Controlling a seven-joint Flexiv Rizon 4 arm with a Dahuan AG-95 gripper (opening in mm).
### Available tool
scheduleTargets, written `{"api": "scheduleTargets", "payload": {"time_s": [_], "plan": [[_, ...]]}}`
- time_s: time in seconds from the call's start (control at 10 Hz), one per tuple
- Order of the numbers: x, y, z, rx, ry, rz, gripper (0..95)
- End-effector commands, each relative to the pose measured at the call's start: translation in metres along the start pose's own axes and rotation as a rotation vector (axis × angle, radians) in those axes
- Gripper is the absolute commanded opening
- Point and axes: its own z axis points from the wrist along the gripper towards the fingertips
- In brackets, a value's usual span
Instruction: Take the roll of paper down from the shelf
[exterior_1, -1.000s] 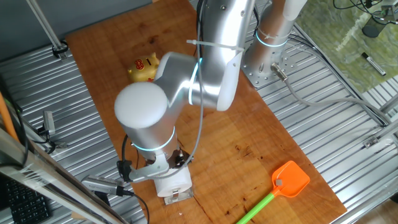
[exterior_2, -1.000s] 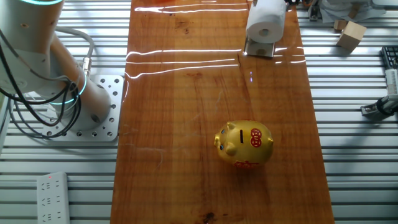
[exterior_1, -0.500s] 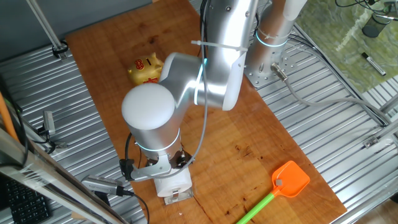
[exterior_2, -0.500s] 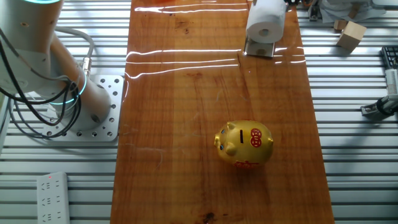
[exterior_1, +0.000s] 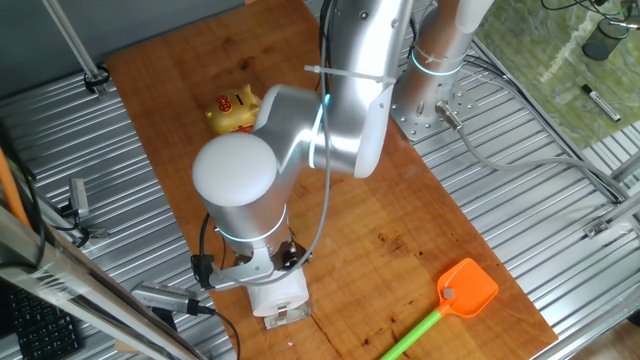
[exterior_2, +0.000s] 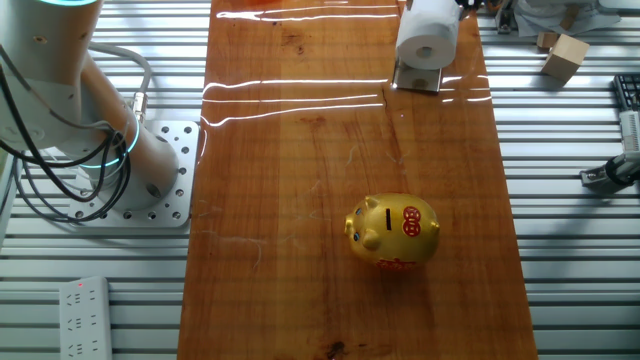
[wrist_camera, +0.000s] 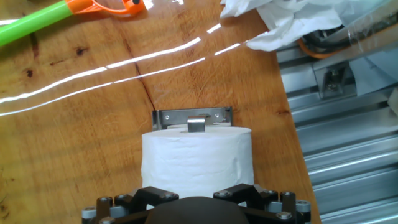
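The roll of paper (wrist_camera: 196, 158) is white and lies on its side on the small silvery shelf (wrist_camera: 193, 116) near the table's edge. My gripper (wrist_camera: 196, 194) hangs right above the roll. Only the black finger links (wrist_camera: 157, 194) show at the bottom of the hand view; they are spread apart and not closed on the roll. In one fixed view the gripper (exterior_1: 270, 272) sits on top of the roll (exterior_1: 282, 293), with the shelf (exterior_1: 284, 318) under it. In the other fixed view the roll (exterior_2: 427, 35) rests on the shelf (exterior_2: 418, 80).
A gold piggy bank (exterior_2: 393, 232) stands mid-table. An orange and green swatter (exterior_1: 455, 297) lies toward the table's corner. White crumpled material (wrist_camera: 286, 22) lies past the table edge. The arm's base (exterior_2: 140, 170) is bolted on beside the table.
The arm's elbow has shifted slightly. The roll and the shelf have not moved.
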Motion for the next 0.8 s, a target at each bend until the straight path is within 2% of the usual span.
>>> {"api": "scheduleTargets", "payload": {"time_s": [0.1, 0.8], "plan": [[0.0017, -0.0032, 0.0052, -0.002, -0.007, -0.031, 95.0], [-0.0003, -0.005, 0.0096, -0.002, -0.007, -0.04, 95.0]]}}
